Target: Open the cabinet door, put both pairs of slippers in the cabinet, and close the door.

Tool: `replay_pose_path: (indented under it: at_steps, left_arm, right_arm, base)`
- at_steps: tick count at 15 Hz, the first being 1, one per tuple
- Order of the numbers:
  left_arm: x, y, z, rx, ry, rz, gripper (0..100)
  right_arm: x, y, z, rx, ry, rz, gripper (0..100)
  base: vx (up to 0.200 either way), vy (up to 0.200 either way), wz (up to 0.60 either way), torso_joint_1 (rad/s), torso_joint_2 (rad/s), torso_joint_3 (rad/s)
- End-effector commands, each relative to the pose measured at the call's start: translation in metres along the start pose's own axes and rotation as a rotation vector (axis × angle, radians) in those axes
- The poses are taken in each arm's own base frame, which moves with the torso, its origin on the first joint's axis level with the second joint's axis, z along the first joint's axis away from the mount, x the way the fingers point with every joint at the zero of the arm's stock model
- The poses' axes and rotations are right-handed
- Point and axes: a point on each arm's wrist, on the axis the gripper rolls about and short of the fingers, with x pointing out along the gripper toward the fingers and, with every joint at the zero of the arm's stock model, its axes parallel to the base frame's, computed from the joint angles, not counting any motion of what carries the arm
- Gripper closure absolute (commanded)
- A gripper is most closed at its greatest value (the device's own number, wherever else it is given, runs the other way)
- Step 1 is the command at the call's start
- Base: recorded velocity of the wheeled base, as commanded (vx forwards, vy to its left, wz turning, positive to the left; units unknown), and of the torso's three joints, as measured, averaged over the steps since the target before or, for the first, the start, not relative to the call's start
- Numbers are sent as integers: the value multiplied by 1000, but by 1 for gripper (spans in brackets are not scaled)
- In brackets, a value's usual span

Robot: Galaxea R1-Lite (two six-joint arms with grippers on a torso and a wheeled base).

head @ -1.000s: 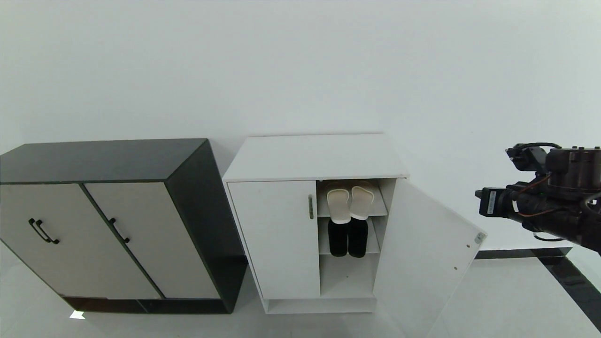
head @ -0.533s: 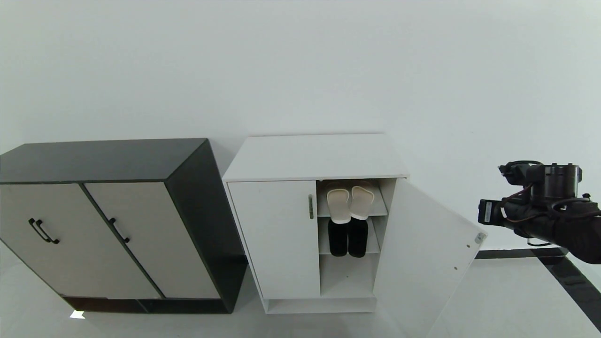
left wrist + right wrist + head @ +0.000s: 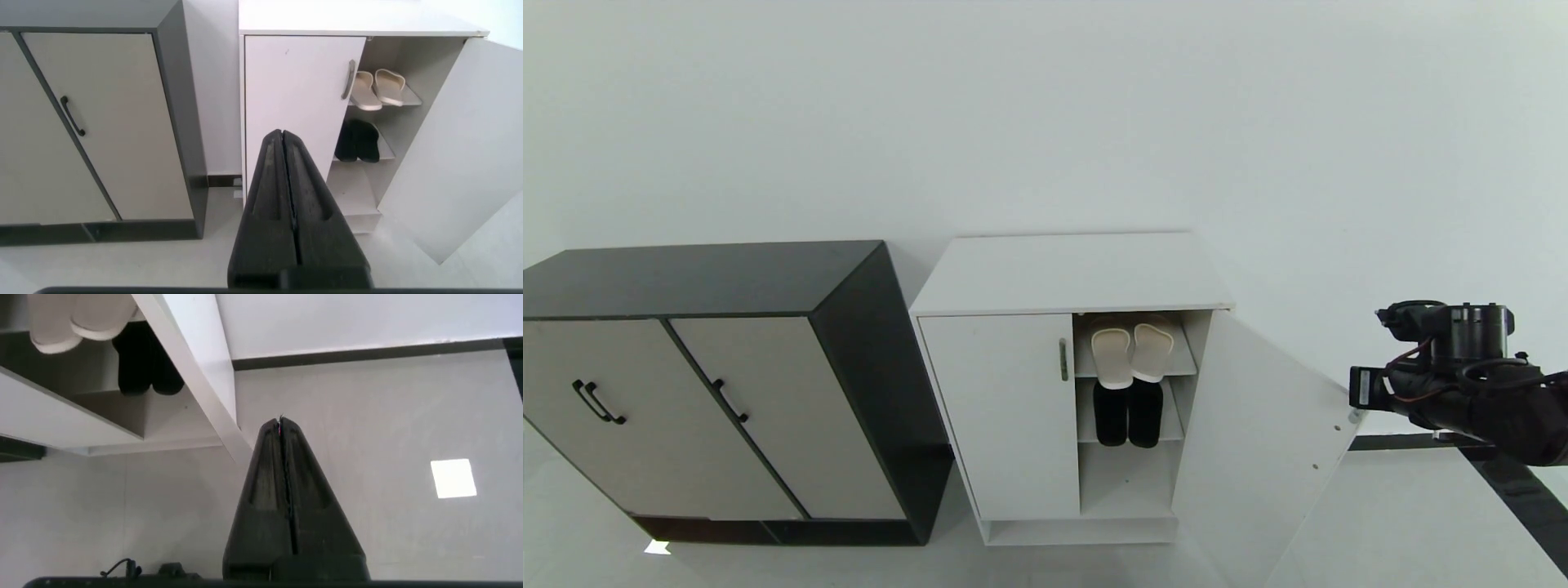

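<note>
- Sitting on the top shelf of the white cabinet (image 3: 1070, 278), the white slippers (image 3: 1131, 351) lie side by side.
- The black slippers (image 3: 1127, 412) are one shelf down, at 6 o'clock from the white pair.
- The right door (image 3: 1258, 425) hangs wide open, swung out toward 4 o'clock. The left door (image 3: 1001, 408) is shut.
- The right gripper (image 3: 282, 422) is pressed closed with nothing in it. It is just beside the right door's edge, at 3 o'clock from it.
- The left gripper (image 3: 283, 133) is closed too and holds nothing, out in front of the white cabinet.
- A black cabinet (image 3: 686, 278) stands at 9 o'clock from the white one, with all its doors shut.
</note>
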Motion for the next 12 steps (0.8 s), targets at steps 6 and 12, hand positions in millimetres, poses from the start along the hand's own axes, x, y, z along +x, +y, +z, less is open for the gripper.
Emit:
replay_pose_path:
  at_steps: [6, 12]
  left_arm:
    - [0, 0, 0, -1, 1, -1, 100]
    - [0, 0, 0, -1, 1, -1, 100]
  right_arm:
    - [7, 1, -10, -21, 35, -1, 100]
    - [2, 23, -21, -58, 41, 53, 100]
  base:
    - [0, 0, 0, 0, 0, 0]
    - [0, 0, 0, 0, 0, 0]
